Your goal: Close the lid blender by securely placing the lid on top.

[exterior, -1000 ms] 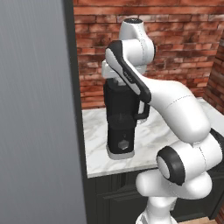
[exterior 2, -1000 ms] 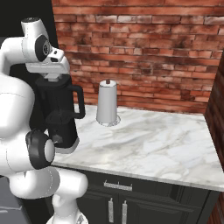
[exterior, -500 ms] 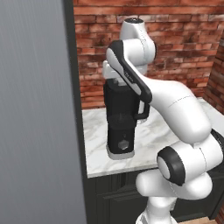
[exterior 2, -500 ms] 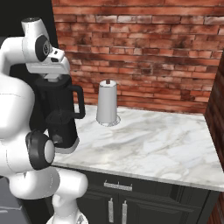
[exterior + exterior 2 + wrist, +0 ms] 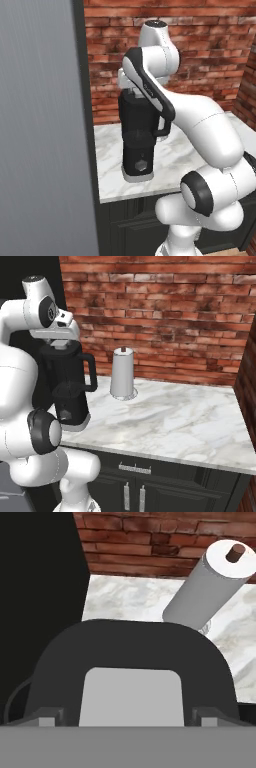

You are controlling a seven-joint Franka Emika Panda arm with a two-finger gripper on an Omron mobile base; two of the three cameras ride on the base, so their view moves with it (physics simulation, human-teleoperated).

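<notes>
The black blender (image 5: 137, 135) stands on the marble counter near its left end, also seen as the blender (image 5: 70, 387) with its side handle turned right. The black lid (image 5: 130, 644) lies flat across the jar's top, directly under the hand. Its light grey square knob (image 5: 131, 697) sits between my two fingertips, with a small gap on each side. My gripper (image 5: 127, 716) is open and hangs straight down onto the blender top, seen as the gripper (image 5: 131, 91) and the gripper (image 5: 60, 342).
A grey paper towel roll (image 5: 123, 373) with a brown core stands right of the blender near the brick wall, also the roll (image 5: 205, 587). A tall grey panel (image 5: 45, 125) borders the counter (image 5: 170, 416) on the left.
</notes>
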